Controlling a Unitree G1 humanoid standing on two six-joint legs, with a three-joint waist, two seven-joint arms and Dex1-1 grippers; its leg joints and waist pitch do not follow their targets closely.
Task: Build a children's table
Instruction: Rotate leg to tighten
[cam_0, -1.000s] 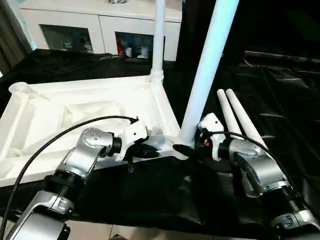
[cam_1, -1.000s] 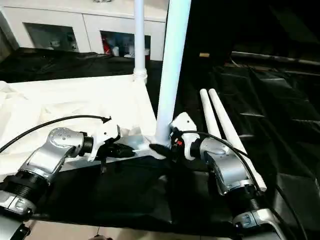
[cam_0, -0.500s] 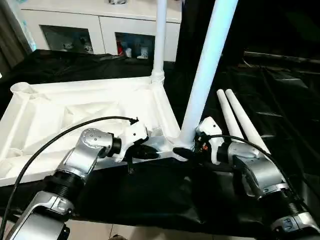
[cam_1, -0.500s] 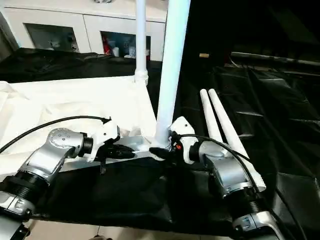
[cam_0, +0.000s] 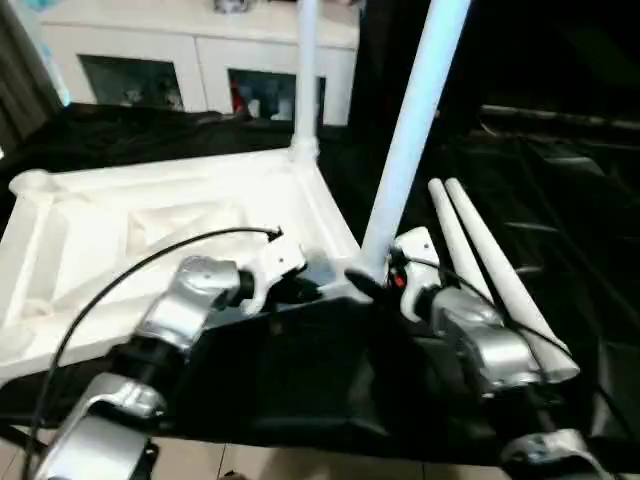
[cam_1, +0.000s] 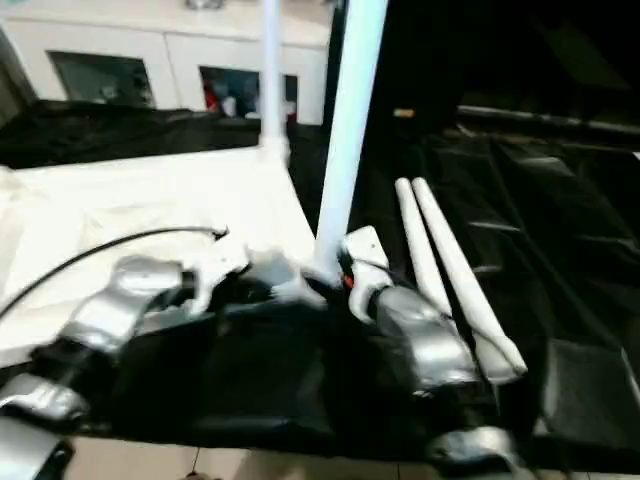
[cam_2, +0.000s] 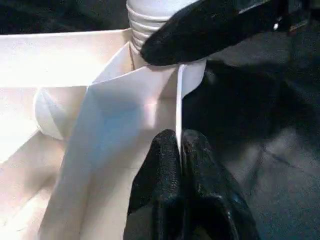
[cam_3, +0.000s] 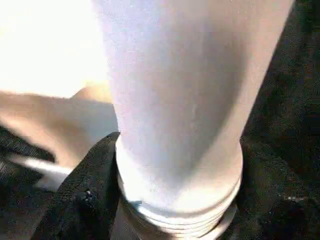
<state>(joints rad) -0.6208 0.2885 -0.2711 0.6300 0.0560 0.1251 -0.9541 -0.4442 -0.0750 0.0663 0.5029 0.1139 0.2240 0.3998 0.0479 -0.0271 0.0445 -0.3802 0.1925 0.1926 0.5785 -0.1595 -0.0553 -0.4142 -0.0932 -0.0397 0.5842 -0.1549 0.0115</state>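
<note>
Beside the tabletop (cam_0: 150, 215), two spare legs (cam_0: 480, 250) lie; left end effector (cam_2: 180, 150) pinches its rim, right end effector (cam_0: 368, 285) grips upright leg (cam_0: 405, 150).

Both silver forearms reach forward and angle inward, the left gripper (cam_2: 180, 150) with its two black fingers pinched together on a thin white plastic rim and the right gripper (cam_0: 368, 284) clasping a white tube's base.

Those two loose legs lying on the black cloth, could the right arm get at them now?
Probably not yet: the right gripper is shut on the near leg at its socket. The loose legs lie uncovered beside that arm.
</note>
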